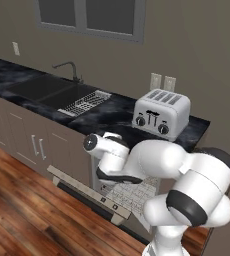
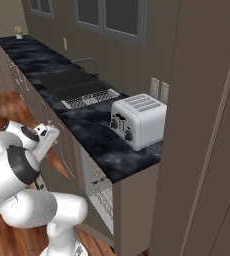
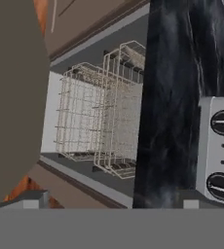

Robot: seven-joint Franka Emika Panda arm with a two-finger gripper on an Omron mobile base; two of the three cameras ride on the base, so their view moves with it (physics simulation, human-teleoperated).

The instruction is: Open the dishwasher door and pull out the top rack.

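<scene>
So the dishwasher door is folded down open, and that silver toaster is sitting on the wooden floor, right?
Not quite. The dishwasher door is folded down open, but the toaster sits on the dark counter, not the floor. The left base view shows it plainly.

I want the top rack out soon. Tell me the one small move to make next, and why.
Probably ease the open hand in toward the front edge of the top rack and line the fingers up to hook it. The dishwasher door already hangs down open, the wire racks sit inside the tub under the counter, and the hand holds nothing.
</scene>
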